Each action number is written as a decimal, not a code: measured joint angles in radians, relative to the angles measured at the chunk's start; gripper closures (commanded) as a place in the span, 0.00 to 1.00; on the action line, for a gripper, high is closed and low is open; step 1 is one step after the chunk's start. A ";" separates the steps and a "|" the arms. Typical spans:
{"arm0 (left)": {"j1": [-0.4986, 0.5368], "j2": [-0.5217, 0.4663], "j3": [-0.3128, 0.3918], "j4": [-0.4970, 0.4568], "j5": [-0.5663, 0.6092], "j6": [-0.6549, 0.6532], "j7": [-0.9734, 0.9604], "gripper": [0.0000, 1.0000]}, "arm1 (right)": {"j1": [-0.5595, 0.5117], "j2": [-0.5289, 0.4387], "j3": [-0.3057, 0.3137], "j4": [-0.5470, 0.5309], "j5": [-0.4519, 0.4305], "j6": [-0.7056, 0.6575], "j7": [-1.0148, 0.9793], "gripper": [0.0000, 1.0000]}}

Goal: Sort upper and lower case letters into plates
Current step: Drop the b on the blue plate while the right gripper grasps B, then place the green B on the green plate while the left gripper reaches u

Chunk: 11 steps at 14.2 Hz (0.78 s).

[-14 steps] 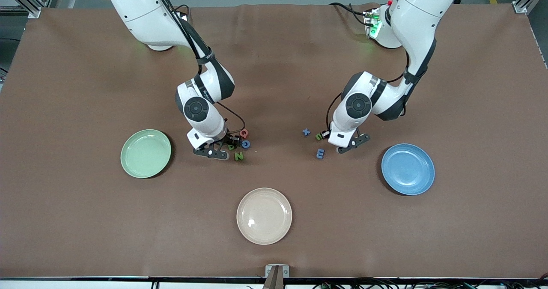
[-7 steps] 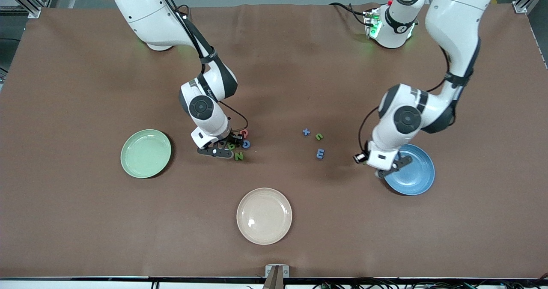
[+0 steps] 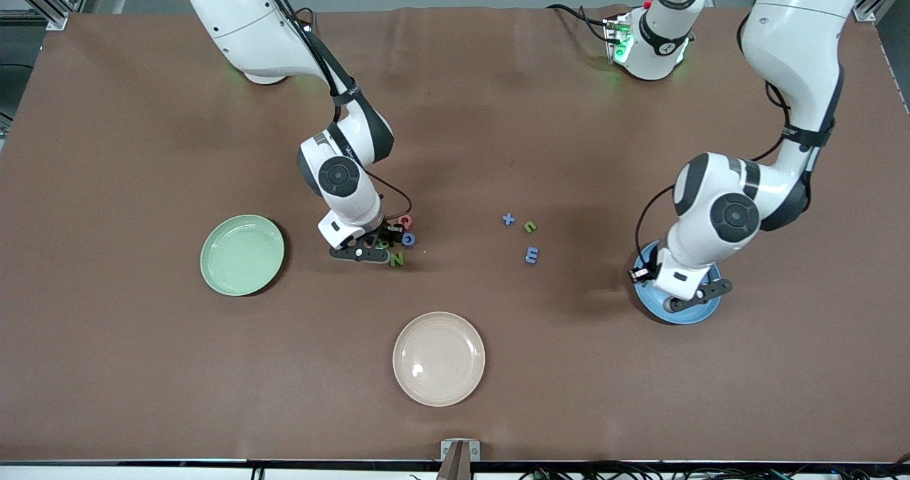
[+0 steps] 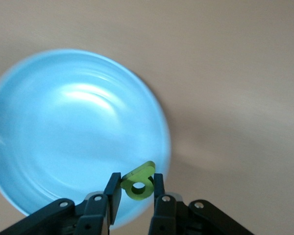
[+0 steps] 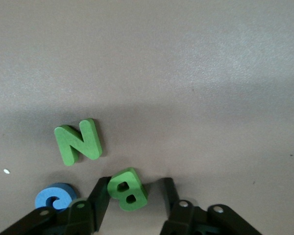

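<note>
Left gripper [image 4: 134, 188] is clamping a yellow-green letter [image 4: 138, 182] over the blue plate [image 4: 63, 137]; right gripper [image 5: 132, 198] is straddling green B [image 5: 128, 189], jaws partly open.

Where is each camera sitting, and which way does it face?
Front: high across the table, facing both arms' bases; shows three plates and the letters.
Left wrist: looks down past the left gripper, shut on a green letter, over the blue plate.
Right wrist: looks down past the right gripper around the B.
Shared: the N.
</note>
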 measured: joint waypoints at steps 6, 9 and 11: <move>0.051 0.034 -0.004 0.001 0.036 0.000 0.021 0.00 | 0.000 -0.002 -0.003 0.004 -0.008 -0.005 0.000 1.00; 0.051 0.028 -0.010 0.003 0.036 0.000 0.020 0.00 | -0.016 -0.003 -0.014 0.013 -0.008 -0.040 -0.026 1.00; 0.049 0.011 -0.035 0.001 0.036 0.000 0.005 0.00 | -0.075 -0.026 -0.024 0.031 -0.008 -0.121 -0.111 1.00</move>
